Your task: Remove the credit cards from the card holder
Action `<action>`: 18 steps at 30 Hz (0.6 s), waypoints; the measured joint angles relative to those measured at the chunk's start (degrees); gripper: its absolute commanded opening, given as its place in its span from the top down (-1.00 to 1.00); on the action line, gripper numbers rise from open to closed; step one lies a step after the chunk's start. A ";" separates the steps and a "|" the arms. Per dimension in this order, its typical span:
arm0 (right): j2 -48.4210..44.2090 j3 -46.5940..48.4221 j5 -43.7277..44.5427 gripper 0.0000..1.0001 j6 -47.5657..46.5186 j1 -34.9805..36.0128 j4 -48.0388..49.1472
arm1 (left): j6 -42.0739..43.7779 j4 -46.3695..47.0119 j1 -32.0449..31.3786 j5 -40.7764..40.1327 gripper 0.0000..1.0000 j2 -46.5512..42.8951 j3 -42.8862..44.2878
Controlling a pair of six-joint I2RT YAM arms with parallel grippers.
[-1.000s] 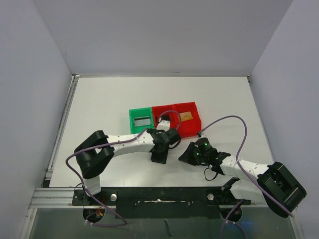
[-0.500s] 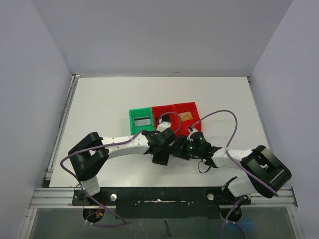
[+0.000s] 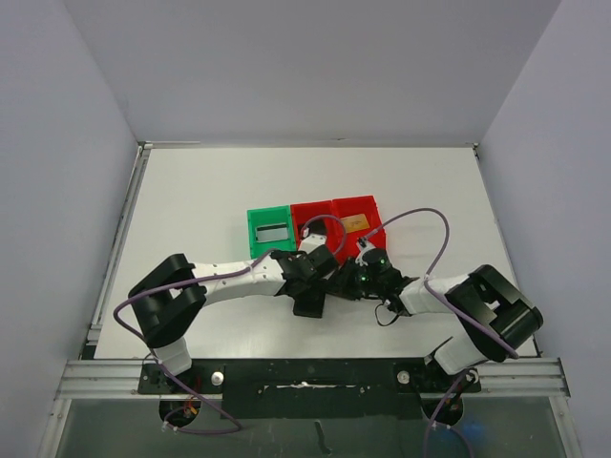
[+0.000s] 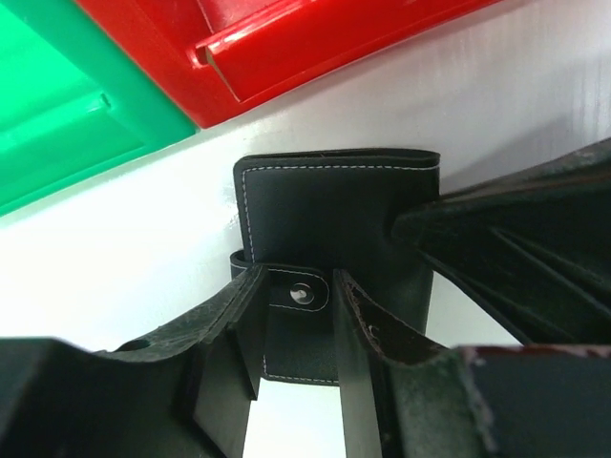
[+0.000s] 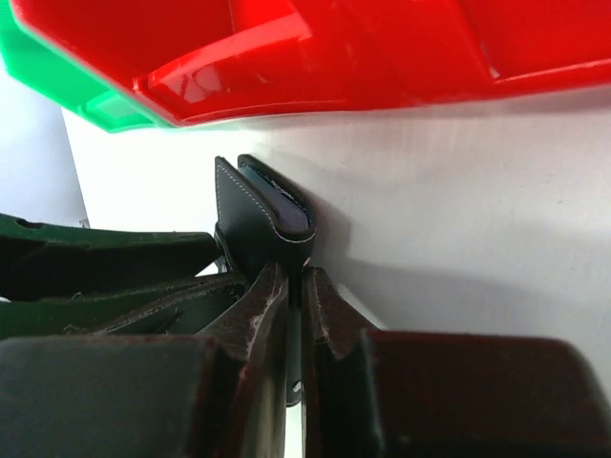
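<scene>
The black card holder sits just in front of the bins, folded shut, its snap tab facing the left wrist camera. My left gripper straddles the tab end, fingers close against both sides of it. My right gripper comes in from the right, its jaws nearly together on a thin black edge of the card holder, where a blue-grey lining shows in the fold. A tan-gold card lies in the right red bin and a greyish card in the green bin. A black card shows in the left red bin.
A green bin and two red bins stand in a row just behind the card holder, close to both grippers. They fill the top of the left wrist view and the right wrist view. A purple cable arcs over the right arm.
My right gripper has shifted a little left to the card holder and closed on its edge. My left gripper and the card holder have barely moved.
</scene>
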 measured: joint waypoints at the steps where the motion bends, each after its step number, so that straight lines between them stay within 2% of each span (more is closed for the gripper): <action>1: -0.66 -0.22 0.00 1.00 -0.07 0.00 -0.31 | -0.39 -0.76 -0.02 -0.57 0.36 0.07 0.35; 7: -3.28 -0.37 0.11 1.00 -0.52 0.04 -2.84 | -2.58 -5.75 -1.16 -4.02 0.36 2.01 3.85; 12: -4.90 -0.48 0.15 1.00 -0.76 0.04 -4.66 | -5.46 -6.38 -0.94 -5.09 0.35 1.46 3.74; 18: -9.09 -3.19 0.74 1.00 -1.09 -0.48 -7.72 | -6.12 -10.16 3.85 -9.05 0.28 -2.47 -1.31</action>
